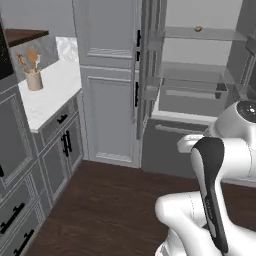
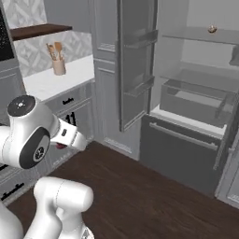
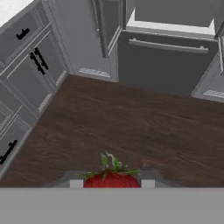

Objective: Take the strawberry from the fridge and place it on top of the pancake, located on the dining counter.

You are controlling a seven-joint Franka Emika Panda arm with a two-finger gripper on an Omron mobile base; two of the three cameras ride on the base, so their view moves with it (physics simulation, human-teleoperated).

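A: Where's the strawberry (image 3: 111, 178)?

B: Clamped between the 2 fingertips of the gripper (image 3: 112, 183), green leaves up, hanging above the dark wood floor (image 3: 131, 127). From the right base camera a bit of red peeks out under the wrist.

A: Why held low, away from the fridge (image 2: 196, 93)?

B: My guess is it's the carry phase: fruit picked, arm tucked in for the drive to the dining counter. The fridge door (image 2: 133, 60) stands open, glass shelves bare but for 1 small tan item (image 2: 212, 29) (not our target).

A: Any writing or brand?

B: None legible. A utensil cup (image 1: 33, 79) sits on the white side counter (image 1: 50, 95), unmarked.
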